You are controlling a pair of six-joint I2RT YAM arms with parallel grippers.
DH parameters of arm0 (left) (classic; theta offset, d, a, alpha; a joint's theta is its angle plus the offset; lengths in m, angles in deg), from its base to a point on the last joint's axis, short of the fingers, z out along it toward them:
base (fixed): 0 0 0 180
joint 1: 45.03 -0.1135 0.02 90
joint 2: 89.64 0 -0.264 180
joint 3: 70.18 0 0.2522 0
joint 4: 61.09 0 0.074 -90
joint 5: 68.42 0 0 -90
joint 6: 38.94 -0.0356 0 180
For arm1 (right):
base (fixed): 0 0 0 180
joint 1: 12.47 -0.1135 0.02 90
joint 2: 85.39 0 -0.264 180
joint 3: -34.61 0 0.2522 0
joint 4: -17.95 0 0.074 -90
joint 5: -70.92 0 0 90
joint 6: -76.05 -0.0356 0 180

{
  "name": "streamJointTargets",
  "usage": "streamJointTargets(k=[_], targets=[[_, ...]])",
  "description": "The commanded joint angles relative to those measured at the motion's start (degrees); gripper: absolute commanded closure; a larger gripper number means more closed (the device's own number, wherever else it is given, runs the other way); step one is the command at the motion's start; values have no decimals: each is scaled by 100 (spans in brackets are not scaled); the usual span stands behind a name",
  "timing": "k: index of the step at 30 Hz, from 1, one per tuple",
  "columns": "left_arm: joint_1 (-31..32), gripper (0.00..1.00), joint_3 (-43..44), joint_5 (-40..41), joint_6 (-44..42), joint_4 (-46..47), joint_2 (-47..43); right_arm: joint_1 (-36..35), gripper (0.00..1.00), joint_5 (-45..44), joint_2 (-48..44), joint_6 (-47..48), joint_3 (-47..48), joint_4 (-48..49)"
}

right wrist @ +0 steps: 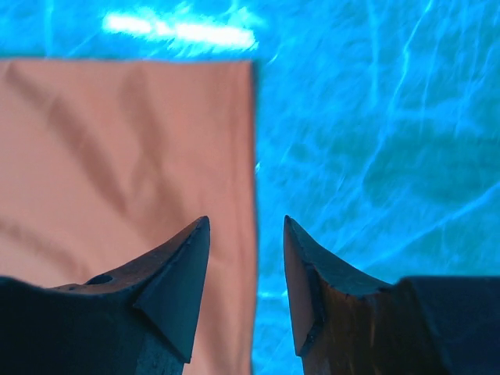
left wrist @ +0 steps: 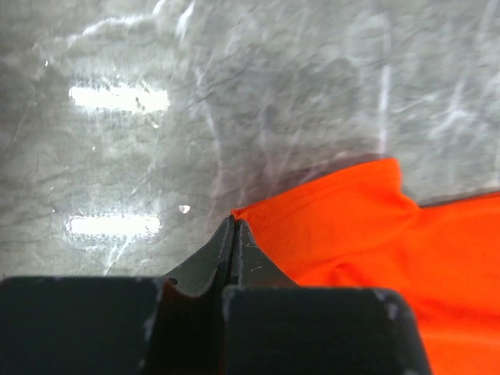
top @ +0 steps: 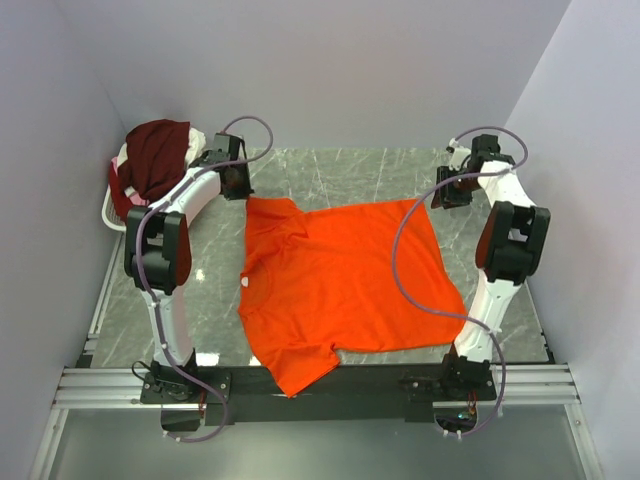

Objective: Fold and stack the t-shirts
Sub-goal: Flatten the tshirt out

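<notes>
1. Orange t-shirt lies flat on the worktop, lengthwise between the left fingers and the right fingers, collar toward the left ones.
2. Maroon t-shirt is heaped beyond the left fingers.
3. Left fingers are pressed together at the orange sleeve's edge.
4. Right fingers are spread, straddling the orange t-shirt's edge.
5. White collar tag is too small to read.

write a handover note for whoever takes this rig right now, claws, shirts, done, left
Left claw: shut, tips at the far left corner of the bright orange cloth t-shirt; I cannot tell whether cloth is pinched.
Right claw: open, jaws astride the shirt's edge near its far right corner.
Things: the orange shirt lies spread out, unfolded, on the grey marbled table. A dark maroon cloth t-shirt is heaped over the white wire basket at far left.
Done: no fold made, no stack started.
Left: fold the orange shirt, then the basket's contents, and stack them.
</notes>
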Motion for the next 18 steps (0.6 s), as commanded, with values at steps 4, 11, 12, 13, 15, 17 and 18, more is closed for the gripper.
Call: streamJointTargets(k=[4, 11, 12, 13, 15, 17, 18], targets=[[57, 100, 66, -293, 25, 85, -185, -193, 51, -132, 830, -356, 1203, -396], [57, 100, -4, -460, 7, 155, -361, -544, 50, -439, 1770, -620, 2408, -737], [57, 100, 5, -478, 7, 146, -361, -571, 50, -492, 1867, -629, 2548, -782], [57, 100, 5, -478, 7, 137, -370, -597, 50, -623, 2034, -655, 2759, -835], [57, 100, 31, -522, 7, 120, -361, -615, 50, -668, 2149, -647, 2927, -906], [57, 100, 40, -557, 16, 120, -370, -623, 51, -660, 2246, -621, 2937, -914], [57, 100, 40, -566, 16, 120, -379, -624, 51, -659, 2272, -612, 2937, -932]])
